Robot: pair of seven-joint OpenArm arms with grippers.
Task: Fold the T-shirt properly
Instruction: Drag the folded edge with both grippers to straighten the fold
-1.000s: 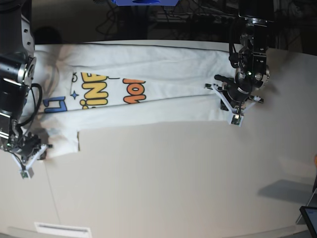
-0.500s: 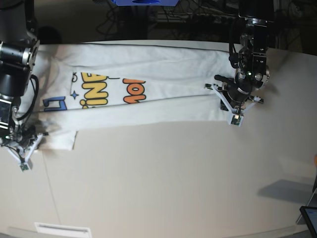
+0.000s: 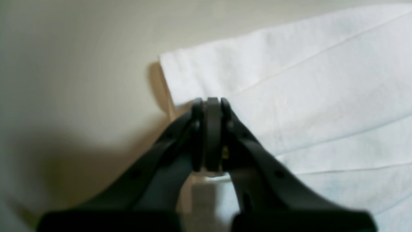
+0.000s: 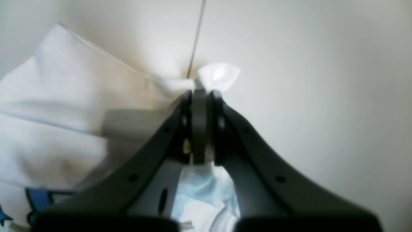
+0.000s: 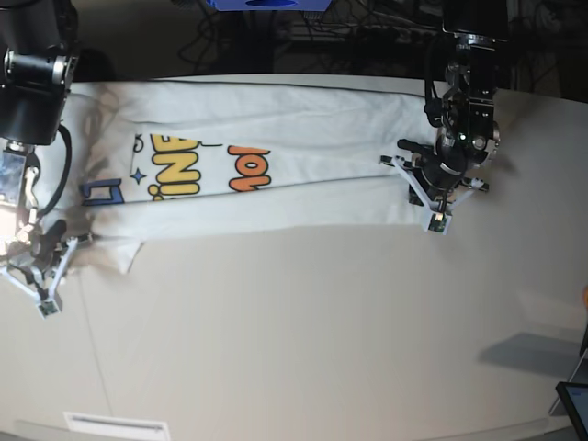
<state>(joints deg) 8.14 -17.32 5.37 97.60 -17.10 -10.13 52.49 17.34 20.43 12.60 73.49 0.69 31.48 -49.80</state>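
Observation:
The white T-shirt [image 5: 303, 129] lies as a long band across the far side of the table, with yellow and orange print and a bit of blue showing near its left end. At the band's right end, my left gripper [image 5: 430, 195] is shut on the T-shirt's near corner; in the left wrist view the closed fingertips [image 3: 207, 104] sit at the cloth's edge [image 3: 289, 80]. My right gripper [image 5: 48, 257] is shut on the T-shirt at its left end. A white tuft of T-shirt [image 4: 219, 77] pokes out past its closed tips [image 4: 199, 96].
The beige table [image 5: 322, 322] stretches toward the front, with a thin seam line [image 5: 92, 349] at the left. A white strip [image 5: 117, 425] lies at the front left edge, a dark screen [image 5: 574, 404] at the front right. Cables and dark gear stand behind the table.
My right gripper has moved left and slightly toward the far side, dragging the shirt's left end with it; the flap that hung below the band has shrunk. The left arm has not moved.

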